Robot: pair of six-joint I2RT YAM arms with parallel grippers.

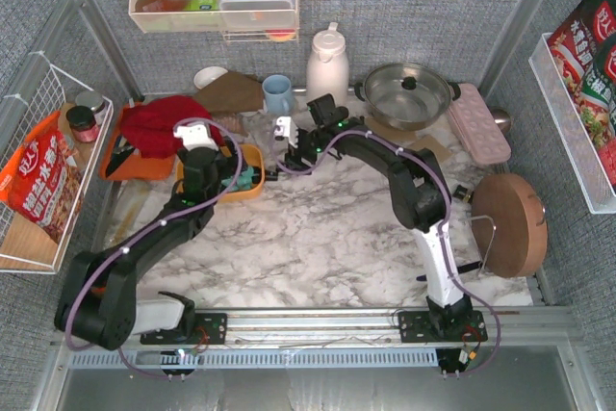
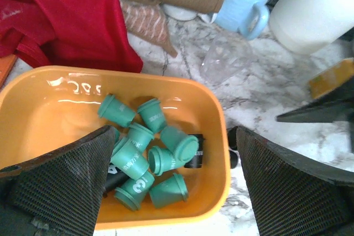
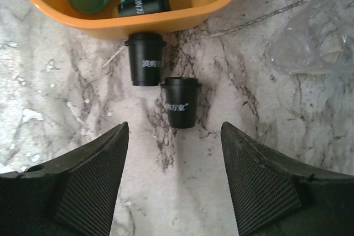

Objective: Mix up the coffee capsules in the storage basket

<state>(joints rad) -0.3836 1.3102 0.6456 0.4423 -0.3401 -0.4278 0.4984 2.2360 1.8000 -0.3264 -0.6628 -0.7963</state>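
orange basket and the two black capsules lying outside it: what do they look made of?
Storage basket: probably glossy moulded plastic; sharp highlights on its smooth wall. Black capsules: matte, likely plastic; dull sheen, white printed text, stepped rim. Coated metal not ruled out.

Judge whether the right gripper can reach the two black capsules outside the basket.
Probably yes: the right gripper is open, and both black capsules sit on bare marble straight ahead, nothing between.

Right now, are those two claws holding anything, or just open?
Left gripper: open, empty, at the basket.
Right gripper: open, empty, facing two black capsules on the table.
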